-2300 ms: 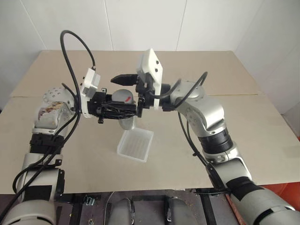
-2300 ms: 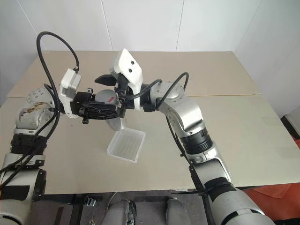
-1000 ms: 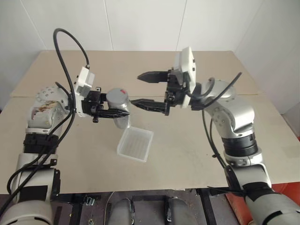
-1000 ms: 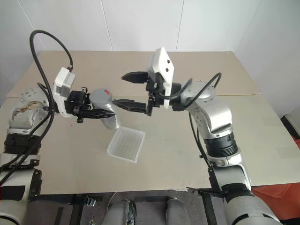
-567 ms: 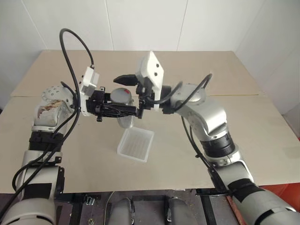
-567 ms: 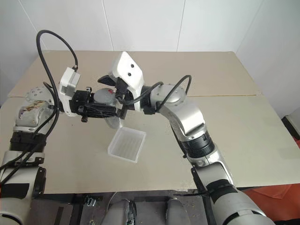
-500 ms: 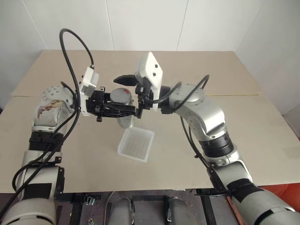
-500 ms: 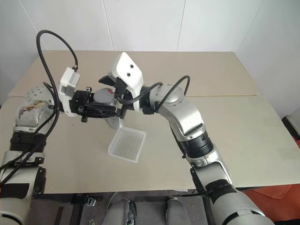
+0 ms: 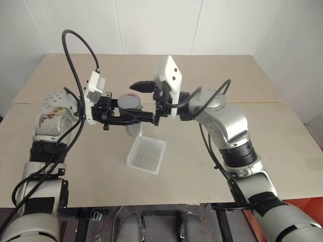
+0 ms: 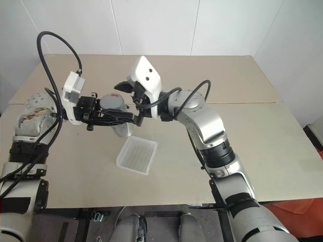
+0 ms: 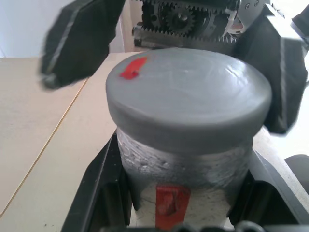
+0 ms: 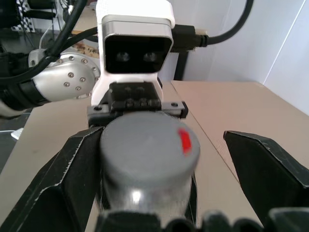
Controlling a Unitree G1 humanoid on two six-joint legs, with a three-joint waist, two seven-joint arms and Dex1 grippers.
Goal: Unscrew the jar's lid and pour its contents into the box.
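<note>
One jar [image 9: 130, 113] — one lid [image 9: 129, 100], one box [image 9: 146, 155], two grippers.

We see a beige table [image 9: 212, 75] with a seam line running across it — and on it lies the box [image 9: 146, 156], a shallow translucent white tray, empty.

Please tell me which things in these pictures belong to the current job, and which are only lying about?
Belonging to the job:
- small clear cylindrical jar, held in the shut left gripper
- round grey screw lid with red mark, on the jar
- open right gripper, fingers either side of the lid
- shallow translucent white plastic box

Only lying about:
- nothing but the beige table itself
</note>
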